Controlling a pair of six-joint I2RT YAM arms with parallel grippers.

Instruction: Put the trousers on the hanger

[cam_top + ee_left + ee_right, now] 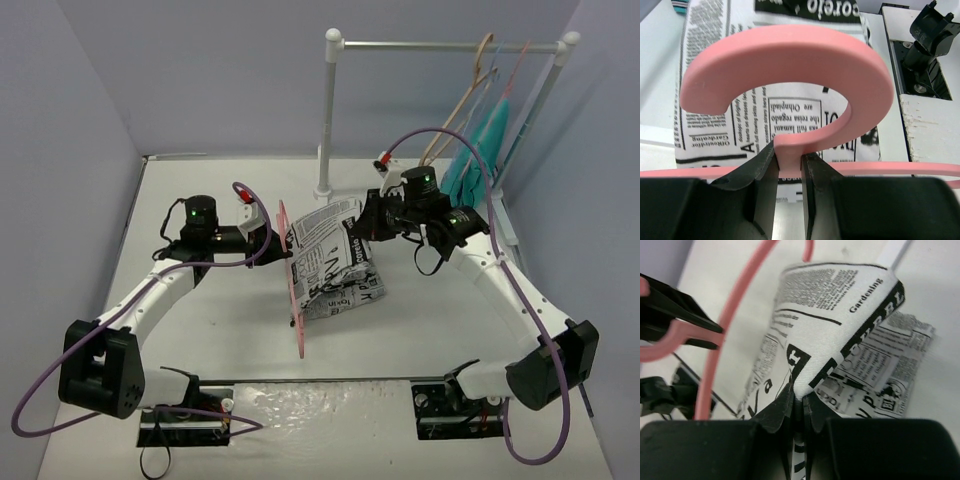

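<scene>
item: trousers (335, 262), white with black newsprint; legible words "gardening" in the right wrist view, a headline like "coreio" in the left wrist view. location: mid-table, bunched against the hanger's right side.
item: hanger (292, 270), pink, standing on edge, long axis running far to near, hook toward the left arm.
left gripper (789, 170): clamped on the hook's neck.
right gripper (797, 400): pinching a fold of the trousers.
setting: white table (200, 330), lilac walls, white rail (440, 45) at far right holding a teal garment (480, 150).
</scene>
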